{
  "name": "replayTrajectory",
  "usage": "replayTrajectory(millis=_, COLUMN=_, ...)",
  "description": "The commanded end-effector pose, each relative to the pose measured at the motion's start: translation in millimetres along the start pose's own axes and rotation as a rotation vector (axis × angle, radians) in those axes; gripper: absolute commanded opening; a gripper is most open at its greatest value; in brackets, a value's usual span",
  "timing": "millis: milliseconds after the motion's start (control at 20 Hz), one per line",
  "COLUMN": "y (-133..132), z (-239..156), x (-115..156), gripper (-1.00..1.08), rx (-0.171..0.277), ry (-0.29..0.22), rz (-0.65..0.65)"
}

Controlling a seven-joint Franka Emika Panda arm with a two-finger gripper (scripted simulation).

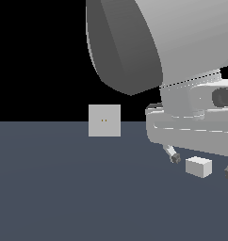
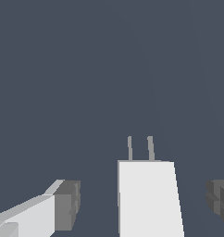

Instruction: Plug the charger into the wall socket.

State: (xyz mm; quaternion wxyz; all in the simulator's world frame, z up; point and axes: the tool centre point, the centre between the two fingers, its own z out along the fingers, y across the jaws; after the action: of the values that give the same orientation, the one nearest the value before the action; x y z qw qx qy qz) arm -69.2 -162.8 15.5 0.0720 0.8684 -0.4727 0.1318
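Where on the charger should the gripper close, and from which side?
Grip the charger body across its two flat side faces, coming from above; the open fingers already flank it. Keep clear of the prongs at one end.

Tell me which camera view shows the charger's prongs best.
The wrist view. There the charger fills the lower frame and its two thin prongs stand out clearly against the dark floor, between the open fingers. The exterior view shows the charger only as a small block, prongs not discernible.
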Motion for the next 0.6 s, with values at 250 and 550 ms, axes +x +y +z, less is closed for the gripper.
replayTrajectory(millis=250, y=-0.5, z=3.9, x=-1.0, gripper=-1.0, rx=0.001, ry=0.001, rz=0.0)
replayTrajectory(millis=550, y=-0.5, z=3.9, x=-1.0, gripper=-1.0, rx=0.001, ry=0.001, rz=0.0)
